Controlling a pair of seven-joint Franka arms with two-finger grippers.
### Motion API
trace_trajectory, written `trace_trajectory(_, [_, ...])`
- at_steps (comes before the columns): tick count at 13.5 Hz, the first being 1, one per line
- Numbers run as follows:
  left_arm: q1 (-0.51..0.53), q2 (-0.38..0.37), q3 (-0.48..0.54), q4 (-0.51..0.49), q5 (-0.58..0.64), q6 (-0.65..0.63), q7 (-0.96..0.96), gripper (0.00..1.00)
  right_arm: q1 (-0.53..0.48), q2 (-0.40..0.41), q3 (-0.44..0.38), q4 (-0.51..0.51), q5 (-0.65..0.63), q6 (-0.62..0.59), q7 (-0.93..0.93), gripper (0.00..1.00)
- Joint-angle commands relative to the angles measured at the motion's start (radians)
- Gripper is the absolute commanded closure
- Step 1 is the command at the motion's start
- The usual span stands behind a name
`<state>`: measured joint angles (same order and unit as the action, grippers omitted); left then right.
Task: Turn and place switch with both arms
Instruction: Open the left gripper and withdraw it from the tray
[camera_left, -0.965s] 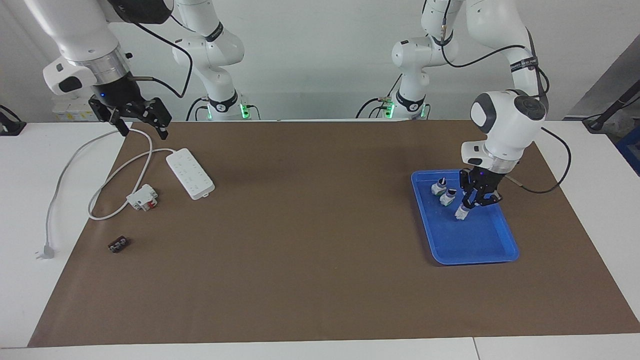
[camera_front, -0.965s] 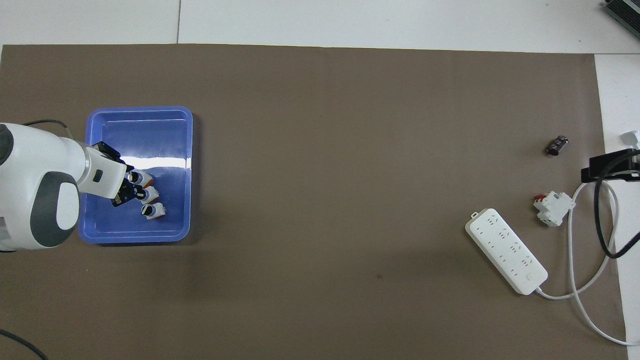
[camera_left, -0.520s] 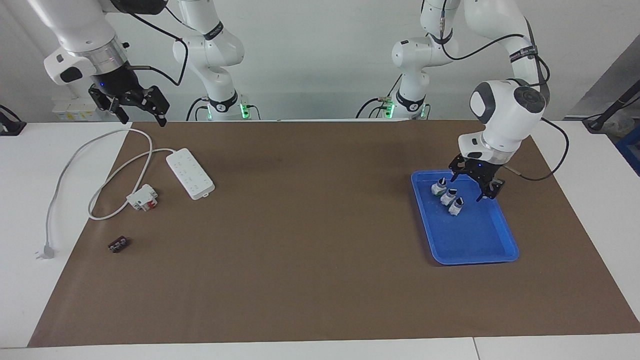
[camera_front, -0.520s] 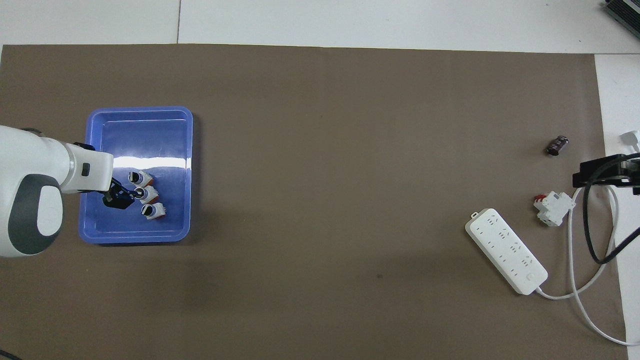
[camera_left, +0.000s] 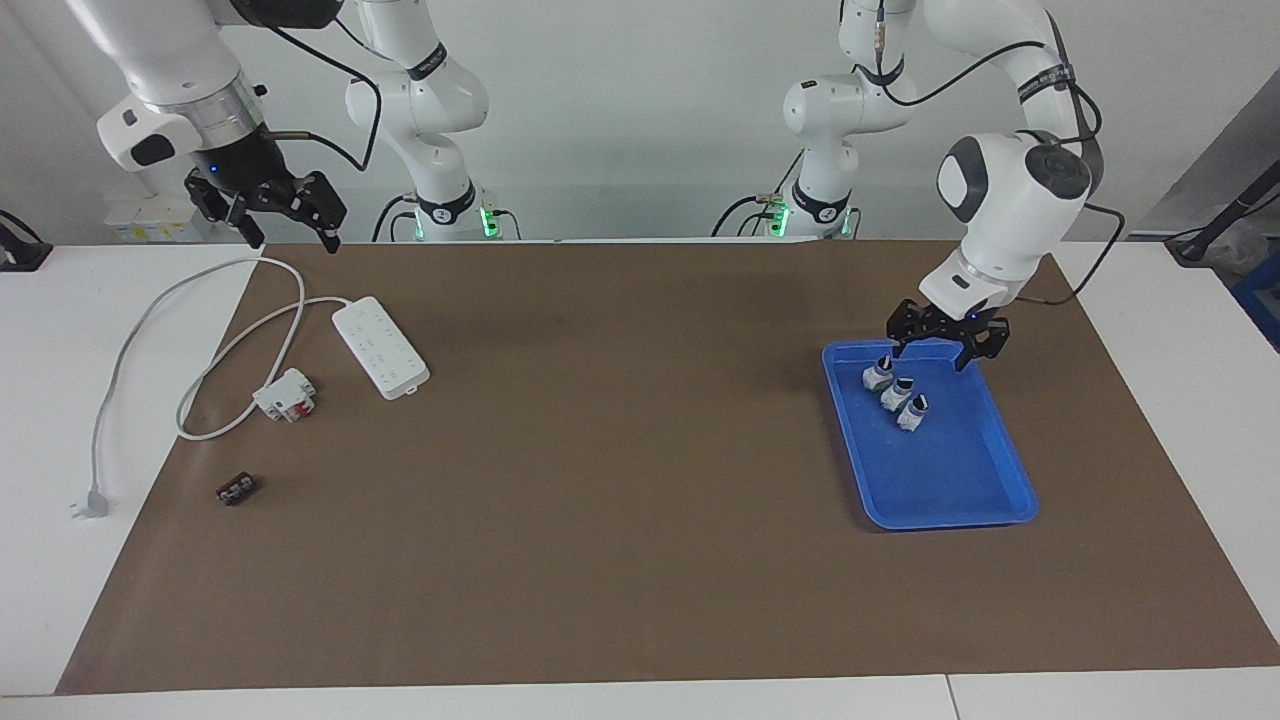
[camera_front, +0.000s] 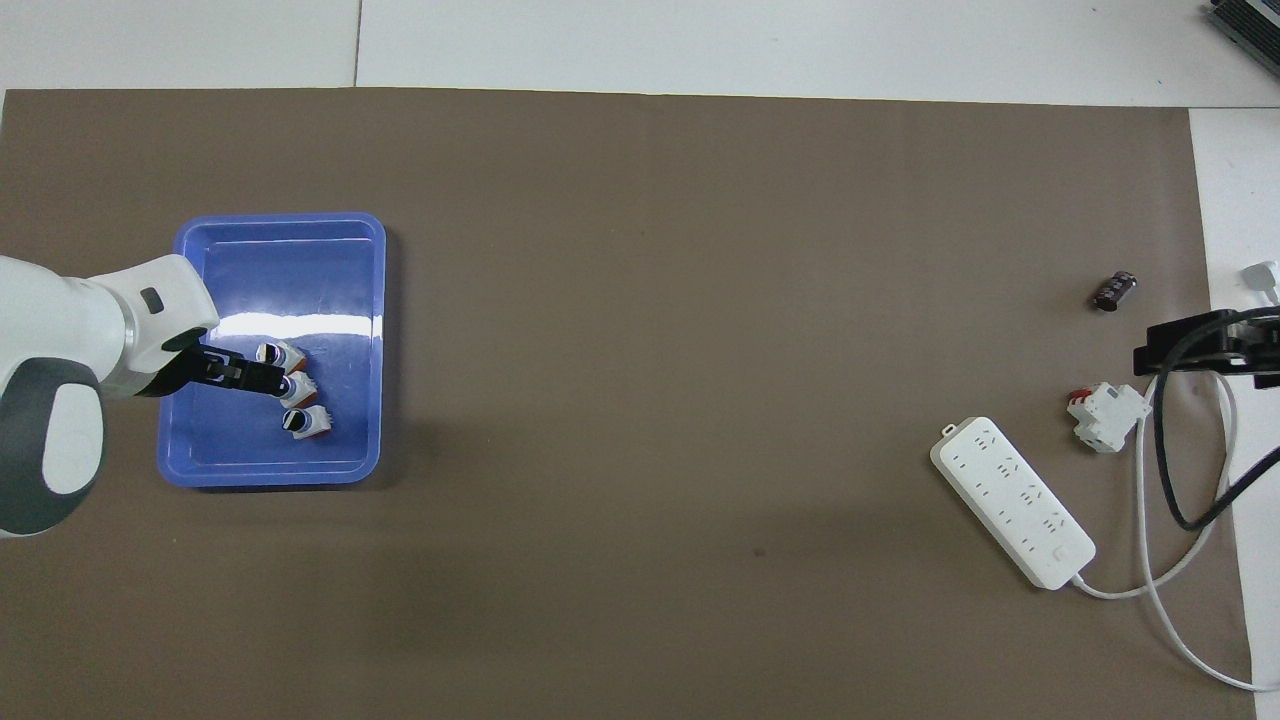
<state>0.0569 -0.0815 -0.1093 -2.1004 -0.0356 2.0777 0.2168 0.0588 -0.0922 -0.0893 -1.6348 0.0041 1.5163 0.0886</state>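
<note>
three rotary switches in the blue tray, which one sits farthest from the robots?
The switch at the end of the row, nearest the blue tray's middle. The other two switches lie closer to the robots, near the open left gripper.

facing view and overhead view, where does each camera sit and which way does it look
Facing view: high across the table, looking at the robots; both arms show in large part, left gripper open over the blue tray, right gripper open above the cable.
Overhead view: high above the robots' end, looking forward and steeply down; only the left wrist and gripper and the right gripper's tip show.
Shared: tray, three switches, power strip.
</note>
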Motion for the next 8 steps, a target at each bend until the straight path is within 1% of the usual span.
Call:
trace_trajectory(1, [-0.008,-0.041,0.008,0.124,0.016,-0.161,-0.068,0.01,0.021,-0.027,-0.009,-0.027,-0.004,0.007,0.016,0.00])
trace_trajectory(2, [-0.008,-0.032,0.008,0.194,0.016,-0.223,-0.068,0.01,0.022,-0.029,-0.004,-0.027,-0.003,0.007,0.016,0.00])
trace_trajectory(5, [0.004,0.008,0.010,0.371,0.013,-0.353,-0.068,0.01,0.022,-0.029,-0.004,-0.027,-0.003,0.007,0.016,0.00])
trace_trajectory(7, [0.008,0.038,0.011,0.475,0.011,-0.428,-0.068,0.00,0.022,-0.029,-0.006,-0.027,-0.003,0.007,0.017,0.00])
trace_trajectory(8, [0.009,0.046,0.011,0.512,0.009,-0.461,-0.068,0.00,0.022,-0.029,-0.004,-0.027,-0.003,0.007,0.016,0.00])
